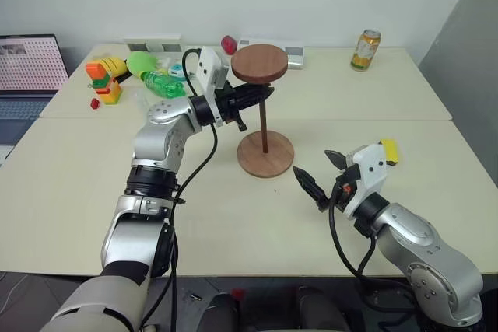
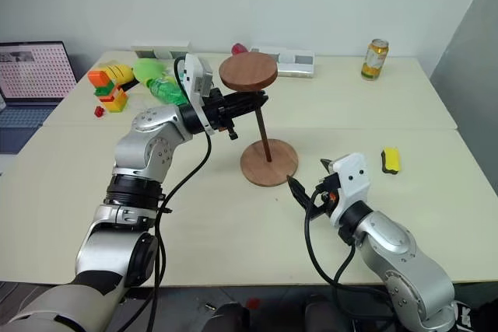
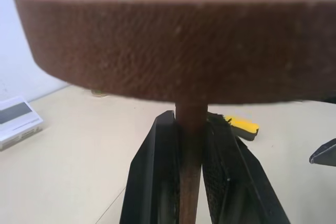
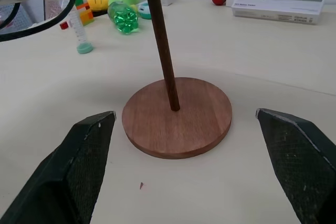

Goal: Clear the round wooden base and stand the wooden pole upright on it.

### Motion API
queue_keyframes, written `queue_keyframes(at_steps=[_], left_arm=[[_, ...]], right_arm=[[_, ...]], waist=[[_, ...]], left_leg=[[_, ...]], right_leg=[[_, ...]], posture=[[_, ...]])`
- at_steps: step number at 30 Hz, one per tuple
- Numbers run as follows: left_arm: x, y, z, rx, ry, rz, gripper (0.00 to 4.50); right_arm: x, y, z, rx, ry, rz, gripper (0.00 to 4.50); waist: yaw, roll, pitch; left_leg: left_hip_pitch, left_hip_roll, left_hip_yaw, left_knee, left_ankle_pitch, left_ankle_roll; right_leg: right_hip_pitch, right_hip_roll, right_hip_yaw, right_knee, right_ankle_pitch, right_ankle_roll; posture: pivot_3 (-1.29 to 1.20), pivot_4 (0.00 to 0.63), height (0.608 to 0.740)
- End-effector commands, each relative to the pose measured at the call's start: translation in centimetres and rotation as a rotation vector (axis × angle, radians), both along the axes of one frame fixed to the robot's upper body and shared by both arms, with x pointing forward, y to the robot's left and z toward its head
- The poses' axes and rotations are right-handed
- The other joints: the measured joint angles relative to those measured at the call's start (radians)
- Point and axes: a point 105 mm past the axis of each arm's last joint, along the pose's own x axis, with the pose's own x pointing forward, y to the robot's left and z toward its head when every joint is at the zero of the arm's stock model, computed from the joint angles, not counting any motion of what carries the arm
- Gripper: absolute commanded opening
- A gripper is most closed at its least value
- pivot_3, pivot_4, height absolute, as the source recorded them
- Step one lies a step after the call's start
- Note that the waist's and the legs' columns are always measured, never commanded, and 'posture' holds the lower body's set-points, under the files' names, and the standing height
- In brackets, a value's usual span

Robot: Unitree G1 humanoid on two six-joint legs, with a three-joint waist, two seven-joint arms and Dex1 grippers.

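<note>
Wooden pole (image 1: 264,126), a long thin dark brown rod with a thick round reddish-brown disc (image 1: 259,63) fixed at its upper end, stood near upright with its lower tip at the centre of the round wooden base (image 4: 177,117), a flat thin reddish-brown disc lying on the pale table (image 1: 93,192).

Left gripper (image 1: 263,95), two black fingers, was clamped on the rod just under the thick top disc; the left wrist view showed a finger (image 3: 152,182) pressed to each side of the rod. A grip that high likely served to steer the tip into the base's centre hole while keeping the fingers clear of the base. Whether the tip was seated in the hole or only resting on it could not be told.

Right gripper (image 1: 323,172) hung just beside the base, toward the robot, fingers spread wide and holding nothing, aimed at the base; probably ready to steady it.

Base top was bare apart from the pole, so clearing looked done.

Farther out: a yellow block (image 1: 389,150) on the right, a drinks can (image 1: 366,50) at the far edge, a green plastic bottle (image 1: 162,82) and coloured toy blocks (image 1: 106,77) at far left, and a laptop (image 1: 29,68).
</note>
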Motion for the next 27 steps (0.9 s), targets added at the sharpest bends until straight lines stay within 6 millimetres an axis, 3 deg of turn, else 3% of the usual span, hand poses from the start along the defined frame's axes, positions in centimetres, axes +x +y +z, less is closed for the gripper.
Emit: queue_keyframes(at_steps=[1, 14, 16, 19, 23, 27], left_arm=[[0.2, 0.6, -5.6, 0.112, 0.179, 0.039, 0.30], [0.4, 0.5, -6.4, 0.093, 0.215, 0.043, 0.30], [0.3, 0.4, -6.1, 0.086, 0.213, 0.027, 0.98], [0.1, 0.4, -5.7, 0.086, 0.205, 0.012, 1.56], [-0.6, 0.6, -4.8, 0.079, 0.214, -0.028, 2.37], [-1.6, 1.5, -5.1, 0.119, 0.234, -0.044, 3.26]], right_arm=[[-0.7, 0.4, 1.6, 0.008, -0.060, 0.030, 4.50], [-0.9, 0.6, 1.5, -0.001, -0.050, 0.048, 4.50], [-0.8, 0.5, 1.5, -0.001, -0.049, 0.047, 4.50], [-0.8, 0.6, 1.4, 0.002, -0.046, 0.049, 4.50], [-0.5, 0.5, 1.4, 0.002, -0.046, 0.052, 4.50], [-0.2, 0.2, 1.5, -0.010, -0.047, 0.062, 4.50]], waist=[[0.000, 0.000, -0.001], [0.000, 0.001, -0.005], [0.000, 0.002, -0.006], [-0.001, 0.004, -0.002], [0.000, -0.001, 0.001], [0.001, -0.001, 0.001]], left_leg=[[0.000, 0.000, 0.000, 0.000, 0.000, 0.000], [0.008, 0.000, 0.001, -0.005, 0.000, 0.000], [0.015, 0.000, 0.000, -0.010, 0.000, 0.000], [0.013, 0.000, 0.001, -0.012, 0.000, 0.000], [-0.013, 0.000, -0.002, -0.007, 0.003, -0.004], [-0.020, 0.000, -0.001, -0.005, 0.003, -0.005]], right_leg=[[0.000, 0.000, 0.000, 0.000, 0.000, 0.000], [0.007, 0.000, 0.001, -0.003, 0.000, 0.000], [0.014, 0.000, 0.001, -0.008, 0.000, 0.000], [0.012, 0.000, 0.001, -0.010, 0.000, 0.000], [-0.014, 0.001, -0.001, -0.004, 0.000, -0.001], [-0.021, 0.000, -0.001, -0.001, 0.000, -0.001]], posture=[[0.00, 0.150, 0.740], [0.00, 0.150, 0.740], [0.00, 0.150, 0.740], [0.00, 0.150, 0.740], [0.00, 0.150, 0.740], [0.00, 0.150, 0.740]])
